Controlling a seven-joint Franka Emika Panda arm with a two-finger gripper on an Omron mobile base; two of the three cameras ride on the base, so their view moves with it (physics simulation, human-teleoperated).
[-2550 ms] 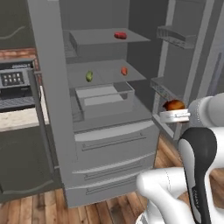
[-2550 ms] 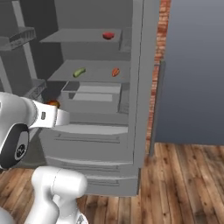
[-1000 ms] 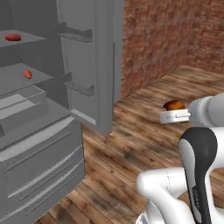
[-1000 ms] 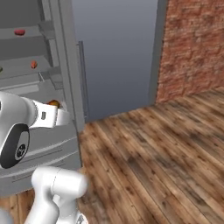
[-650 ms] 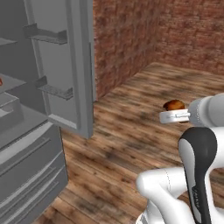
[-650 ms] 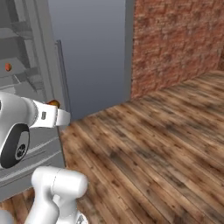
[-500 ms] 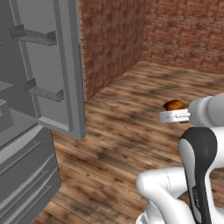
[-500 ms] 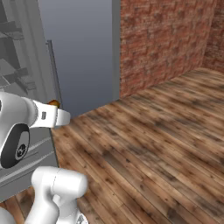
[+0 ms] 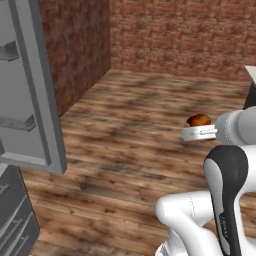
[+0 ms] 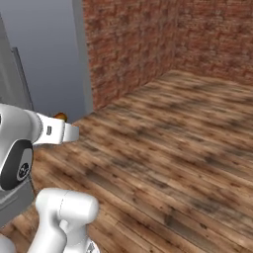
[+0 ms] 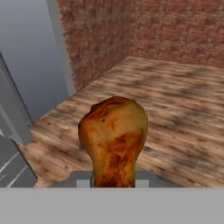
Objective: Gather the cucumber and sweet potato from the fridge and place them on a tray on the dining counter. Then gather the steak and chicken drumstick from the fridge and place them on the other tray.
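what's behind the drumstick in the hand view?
Behind the chicken drumstick: wooden floor, brick wall and the grey fridge door. Its narrow end sits low in the end effector, hidden from view.

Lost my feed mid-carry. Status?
Gripper shut on chicken drumstick, held upright. Open fridge door off to the left. Bare wood floor ahead, nothing in the way.

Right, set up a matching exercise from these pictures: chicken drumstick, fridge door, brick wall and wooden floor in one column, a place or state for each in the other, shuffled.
Column 1:
1. chicken drumstick
2. fridge door
3. brick wall
4. wooden floor

Column 2:
A. standing open at the left of the left base view
B. held in the gripper
C. spread out under the arm
D. at the far end of the room

Pairs: 1-B, 2-A, 3-D, 4-C
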